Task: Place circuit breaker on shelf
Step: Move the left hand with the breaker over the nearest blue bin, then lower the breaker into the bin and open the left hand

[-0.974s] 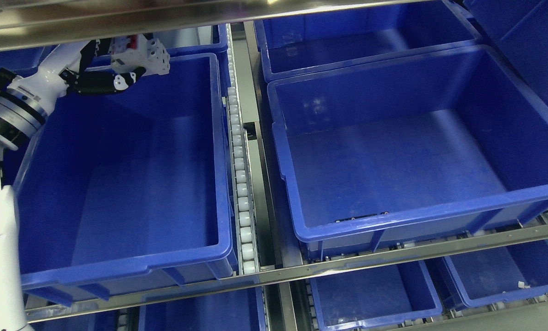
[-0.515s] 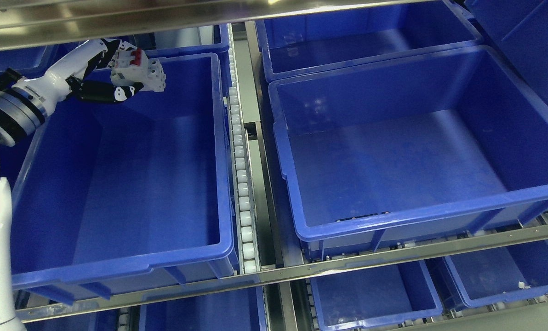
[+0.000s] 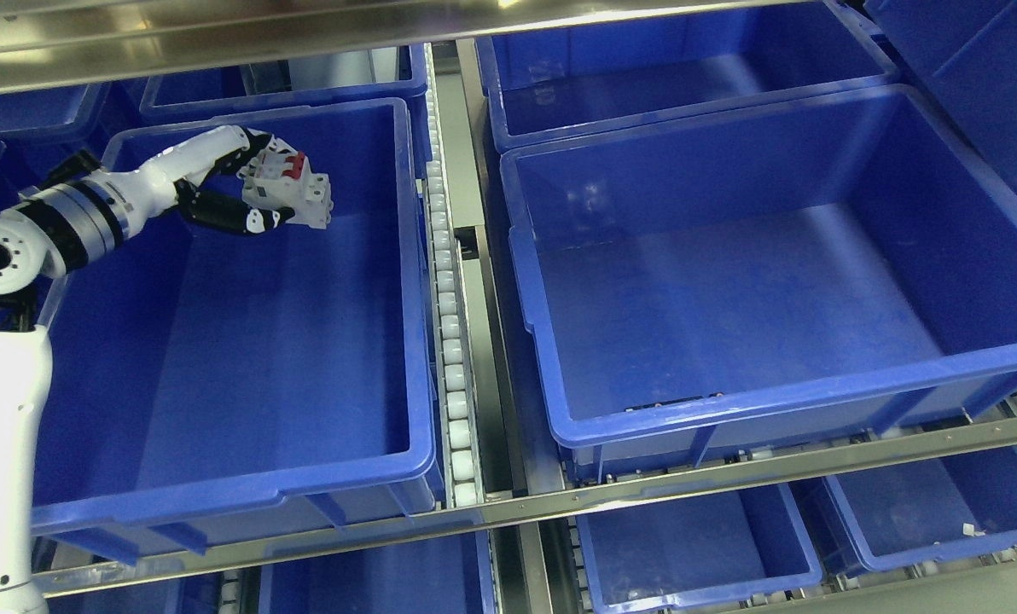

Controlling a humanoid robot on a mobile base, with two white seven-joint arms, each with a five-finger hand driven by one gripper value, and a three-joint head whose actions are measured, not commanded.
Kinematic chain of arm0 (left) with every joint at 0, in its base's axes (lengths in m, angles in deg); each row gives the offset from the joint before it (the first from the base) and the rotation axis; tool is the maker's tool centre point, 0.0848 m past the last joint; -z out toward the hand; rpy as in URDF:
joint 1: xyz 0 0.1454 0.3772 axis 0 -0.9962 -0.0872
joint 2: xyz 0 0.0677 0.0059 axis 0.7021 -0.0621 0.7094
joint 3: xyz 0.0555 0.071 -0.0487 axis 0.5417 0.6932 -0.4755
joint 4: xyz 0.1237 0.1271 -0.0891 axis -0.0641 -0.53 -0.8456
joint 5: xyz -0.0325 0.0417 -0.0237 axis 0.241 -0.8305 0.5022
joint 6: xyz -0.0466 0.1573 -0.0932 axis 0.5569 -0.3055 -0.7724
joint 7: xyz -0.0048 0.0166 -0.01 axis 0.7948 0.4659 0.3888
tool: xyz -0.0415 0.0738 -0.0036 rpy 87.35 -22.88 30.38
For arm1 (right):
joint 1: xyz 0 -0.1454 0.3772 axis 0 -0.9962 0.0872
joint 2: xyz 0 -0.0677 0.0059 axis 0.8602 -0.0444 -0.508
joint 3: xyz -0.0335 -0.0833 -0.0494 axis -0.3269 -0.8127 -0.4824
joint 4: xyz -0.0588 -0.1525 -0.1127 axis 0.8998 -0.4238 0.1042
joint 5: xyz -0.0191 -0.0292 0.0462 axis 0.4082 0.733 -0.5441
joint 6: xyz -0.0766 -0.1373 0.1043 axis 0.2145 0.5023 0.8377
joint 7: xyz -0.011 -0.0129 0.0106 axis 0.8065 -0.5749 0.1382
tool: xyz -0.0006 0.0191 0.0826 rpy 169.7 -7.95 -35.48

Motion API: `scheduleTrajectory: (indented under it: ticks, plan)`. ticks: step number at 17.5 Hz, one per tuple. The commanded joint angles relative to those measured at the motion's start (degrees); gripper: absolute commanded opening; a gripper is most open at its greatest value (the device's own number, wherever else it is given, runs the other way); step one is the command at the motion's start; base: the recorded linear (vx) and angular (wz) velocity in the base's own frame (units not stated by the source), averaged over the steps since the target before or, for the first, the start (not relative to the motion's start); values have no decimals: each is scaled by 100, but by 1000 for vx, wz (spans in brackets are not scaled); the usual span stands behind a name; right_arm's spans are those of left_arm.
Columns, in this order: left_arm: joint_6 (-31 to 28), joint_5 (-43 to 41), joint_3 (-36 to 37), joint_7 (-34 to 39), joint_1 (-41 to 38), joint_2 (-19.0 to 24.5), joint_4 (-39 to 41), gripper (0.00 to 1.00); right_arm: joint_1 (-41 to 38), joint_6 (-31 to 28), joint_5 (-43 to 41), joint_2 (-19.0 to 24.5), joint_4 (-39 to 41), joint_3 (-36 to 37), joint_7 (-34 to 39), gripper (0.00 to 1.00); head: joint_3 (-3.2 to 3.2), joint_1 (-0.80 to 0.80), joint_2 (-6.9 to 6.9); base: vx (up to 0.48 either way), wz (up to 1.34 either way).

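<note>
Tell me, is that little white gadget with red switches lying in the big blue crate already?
Not yet. The white circuit breaker is gripped in the robot's left hand, held above the blue plastic crate's floor.

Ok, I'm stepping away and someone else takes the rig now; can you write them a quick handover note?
Left hand: shut on the circuit breaker, held inside the left blue bin, near its back wall and above the floor.
Right hand: out of view.
Done: breaker picked up and carried into the bin on the shelf.
Left: lower it, release, pull the arm out. The right blue bin holds nothing.
</note>
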Motion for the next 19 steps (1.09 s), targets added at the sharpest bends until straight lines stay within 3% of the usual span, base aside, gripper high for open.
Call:
scheduleTrajectory:
  ticks: [1,15,19]
  plan:
    - [16,-300,528,-12,25,-99,-720,12,2,3,0,-100,0,0,4,100,0,0,0,0,0]
    - [60,-959,599,40,245,-258,-1722,13,-7,3,0,-100,0,0,4,100,0,0,0,0,0]
    - [60,-977,590,58,245,-231,-1723,24,2,3,0,-100,0,0,4,100,0,0,0,0,0]
